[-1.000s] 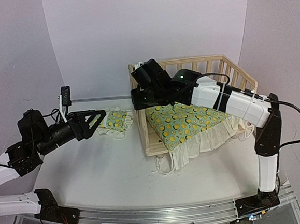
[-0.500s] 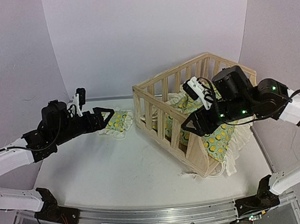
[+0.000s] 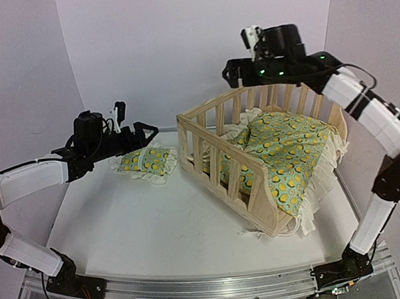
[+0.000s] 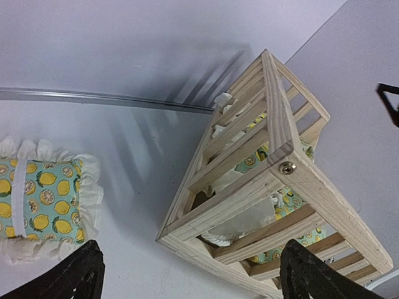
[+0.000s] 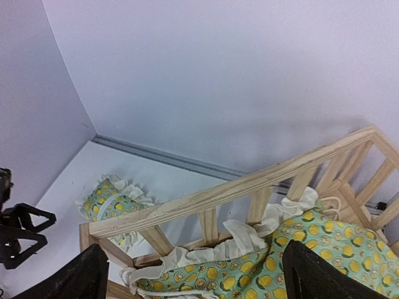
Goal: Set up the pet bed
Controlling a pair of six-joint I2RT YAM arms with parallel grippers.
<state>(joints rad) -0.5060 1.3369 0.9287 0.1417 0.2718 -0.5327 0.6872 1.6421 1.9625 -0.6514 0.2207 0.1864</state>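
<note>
The pet bed's pine frame stands right of centre, slatted sides up. Its lemon-patterned cushion lies inside, and the cream ruffle spills over the low right side. The matching pillow lies on the table left of the frame. My left gripper hovers open well above the pillow, pointing toward the frame. In the left wrist view the pillow and the frame's corner lie ahead of the empty left gripper. My right gripper hangs open above the back rail, over the cushion.
A metal strip runs along the foot of the back wall. Walls close in on the left, back and right. The arms' mounting rail runs along the near edge. A ruffle with cord trails out by the frame's near corner.
The bed frame was turned and the cushion settled inside it. My right gripper opened, let go of the cushion and rose above the back rail. My left gripper advanced over the pillow.
</note>
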